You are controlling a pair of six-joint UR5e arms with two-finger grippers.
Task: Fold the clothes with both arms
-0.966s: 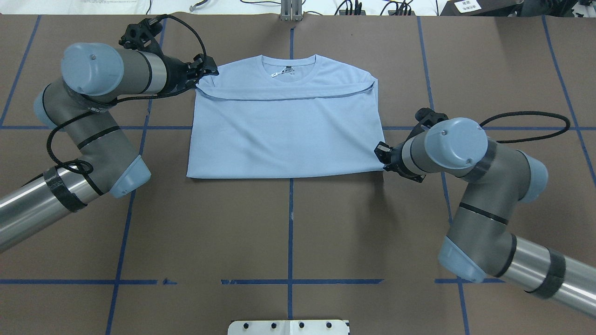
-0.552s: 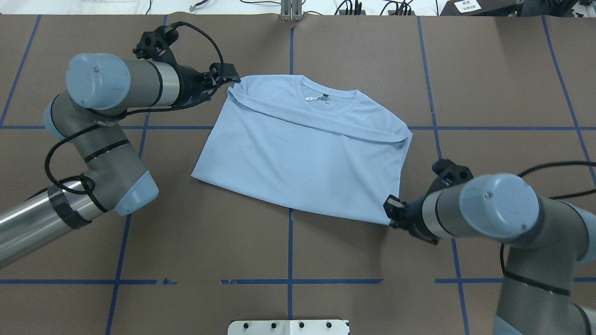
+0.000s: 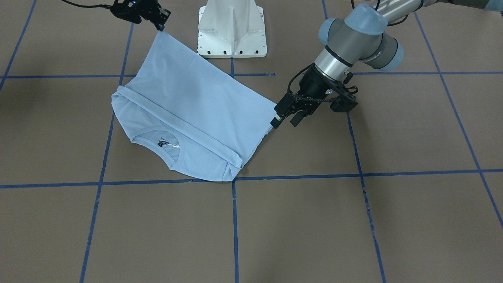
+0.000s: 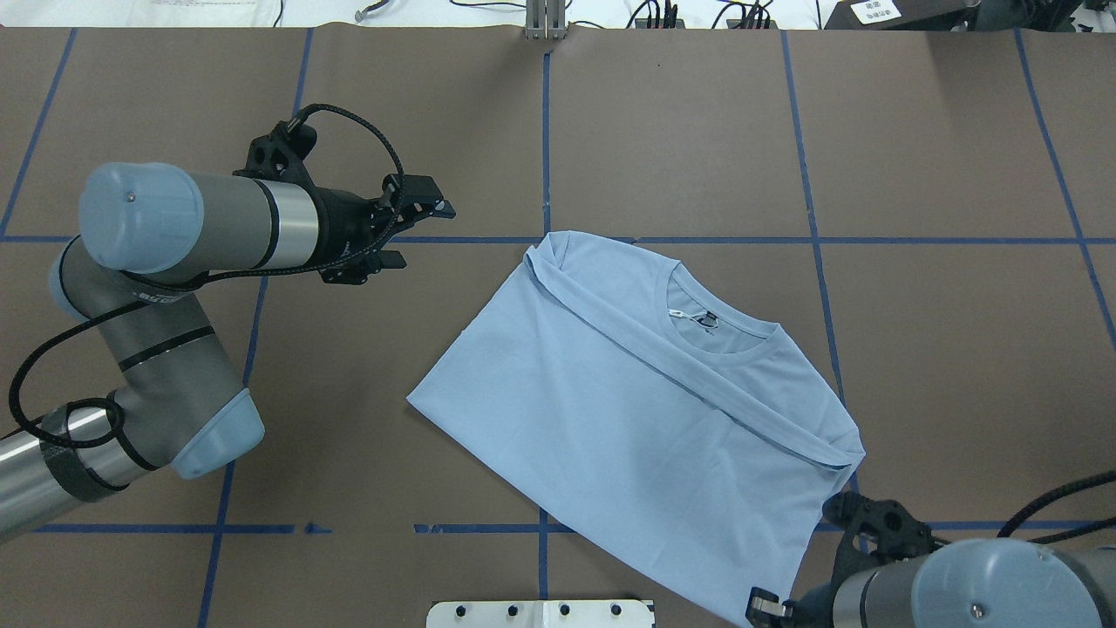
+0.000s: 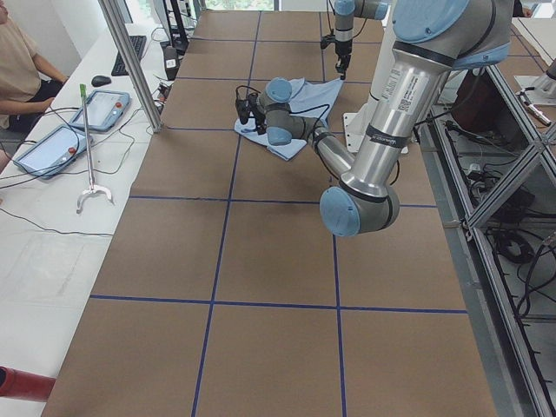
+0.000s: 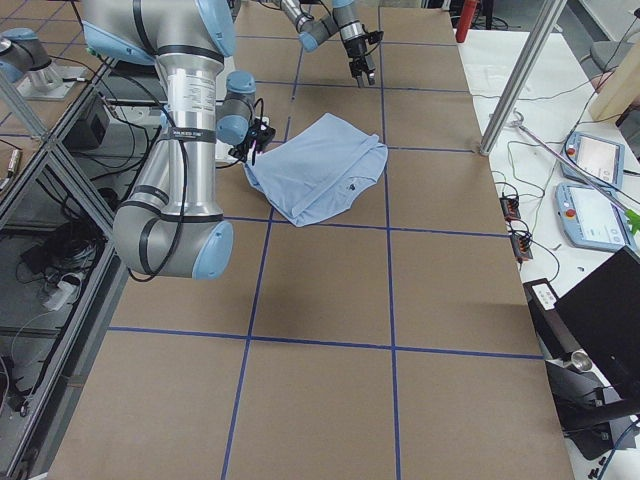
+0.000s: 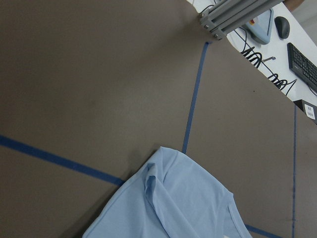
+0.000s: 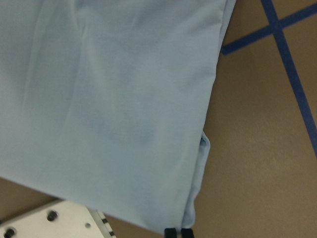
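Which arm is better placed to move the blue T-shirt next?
Right. The right pincer is shut on a corner of the T-shirt, so it can pull at once. The left pincer is open and holds nothing.

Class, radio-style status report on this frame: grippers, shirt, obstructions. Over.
Black left gripper open, touching nothing. Black right gripper shut on corner of folded light blue T-shirt, lying skewed. White metal pedestal base beside that corner.

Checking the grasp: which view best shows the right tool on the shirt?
Exterior front-facing: the right tool pinches the T-shirt corner unobstructed. Overhead crops it; right wrist shows only fingertips; side views too small.
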